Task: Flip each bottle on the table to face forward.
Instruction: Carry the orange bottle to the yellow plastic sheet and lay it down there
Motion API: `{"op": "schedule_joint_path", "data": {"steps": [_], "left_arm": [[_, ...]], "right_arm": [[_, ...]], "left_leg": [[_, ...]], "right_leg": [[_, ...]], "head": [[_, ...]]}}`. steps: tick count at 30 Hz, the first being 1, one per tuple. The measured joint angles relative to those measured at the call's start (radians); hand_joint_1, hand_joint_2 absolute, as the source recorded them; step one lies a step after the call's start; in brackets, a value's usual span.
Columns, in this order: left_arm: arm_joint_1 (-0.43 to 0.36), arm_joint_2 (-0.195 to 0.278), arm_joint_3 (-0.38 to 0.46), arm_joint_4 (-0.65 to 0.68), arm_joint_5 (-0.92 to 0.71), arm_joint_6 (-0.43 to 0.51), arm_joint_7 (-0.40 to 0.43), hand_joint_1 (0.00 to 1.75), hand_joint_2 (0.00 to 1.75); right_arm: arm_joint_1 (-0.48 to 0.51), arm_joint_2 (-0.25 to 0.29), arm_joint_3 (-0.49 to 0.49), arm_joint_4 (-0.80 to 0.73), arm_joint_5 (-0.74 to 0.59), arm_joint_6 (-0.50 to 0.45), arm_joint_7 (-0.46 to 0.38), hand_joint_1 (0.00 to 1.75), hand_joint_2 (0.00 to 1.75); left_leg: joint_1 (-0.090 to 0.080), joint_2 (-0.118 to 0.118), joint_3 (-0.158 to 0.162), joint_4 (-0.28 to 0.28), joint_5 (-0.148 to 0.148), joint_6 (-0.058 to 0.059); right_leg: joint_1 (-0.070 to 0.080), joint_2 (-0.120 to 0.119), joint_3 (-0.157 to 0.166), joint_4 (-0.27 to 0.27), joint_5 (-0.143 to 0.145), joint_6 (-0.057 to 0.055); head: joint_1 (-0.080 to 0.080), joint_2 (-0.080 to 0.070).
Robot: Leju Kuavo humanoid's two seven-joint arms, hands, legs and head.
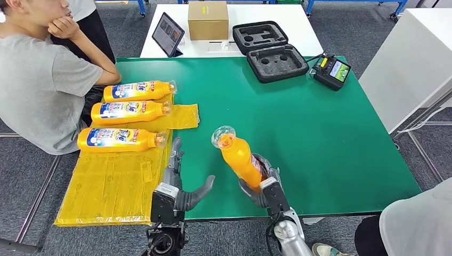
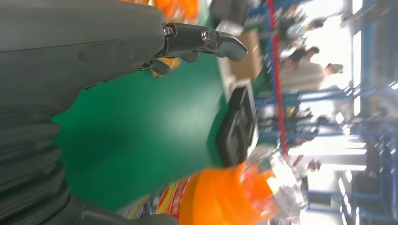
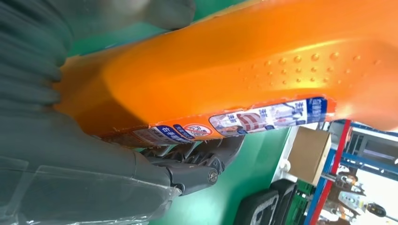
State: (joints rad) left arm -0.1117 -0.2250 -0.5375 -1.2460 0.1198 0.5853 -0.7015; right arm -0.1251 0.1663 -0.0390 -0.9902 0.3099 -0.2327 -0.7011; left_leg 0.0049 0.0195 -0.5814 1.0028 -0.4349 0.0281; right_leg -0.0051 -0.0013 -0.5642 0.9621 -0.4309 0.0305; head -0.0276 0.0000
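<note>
Orange bottle at frame centre is showing a blue-and-white label strip. Three orange bottles at left are lying on yellow sheeting. Desk is showing green.

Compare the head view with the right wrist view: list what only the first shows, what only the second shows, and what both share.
Only the head view: three orange bottles lying label-up on a yellow sheet, the open left hand, a seated person, a tablet and a controller.
Only the right wrist view: raised dots on the held bottle's plain orange face, with the label edge turned towards the fingers.
Both: the right hand gripping the held bottle, the green table, a cardboard box and a black foam case.
</note>
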Motion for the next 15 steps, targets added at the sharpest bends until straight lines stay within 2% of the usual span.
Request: {"op": "schedule_joint_path", "data": {"steps": [7, 15], "left_arm": [[-0.026, -0.026, -0.01, 0.106, 0.016, -0.06, 0.0, 0.0, 1.75], [-0.051, -0.028, -0.034, 0.155, 0.011, -0.09, 0.0, 0.0, 1.75]], "right_arm": [[0.021, 0.0, 0.079, -0.044, -0.04, -0.01, 0.0, 1.75, 1.75], [0.001, 0.0, 0.142, -0.051, -0.026, -0.025, 0.007, 1.75, 1.75]], "left_leg": [[0.0, 0.0, -0.005, 0.0, 0.001, 0.0], [0.0, 0.0, -0.006, 0.0, 0.001, 0.0]], "right_leg": [[0.0, 0.0, -0.004, 0.0, 0.0, 0.0], [0.0, 0.0, -0.005, 0.0, 0.0, 0.0]], "head": [[0.0, 0.0], [0.0, 0.0]]}}
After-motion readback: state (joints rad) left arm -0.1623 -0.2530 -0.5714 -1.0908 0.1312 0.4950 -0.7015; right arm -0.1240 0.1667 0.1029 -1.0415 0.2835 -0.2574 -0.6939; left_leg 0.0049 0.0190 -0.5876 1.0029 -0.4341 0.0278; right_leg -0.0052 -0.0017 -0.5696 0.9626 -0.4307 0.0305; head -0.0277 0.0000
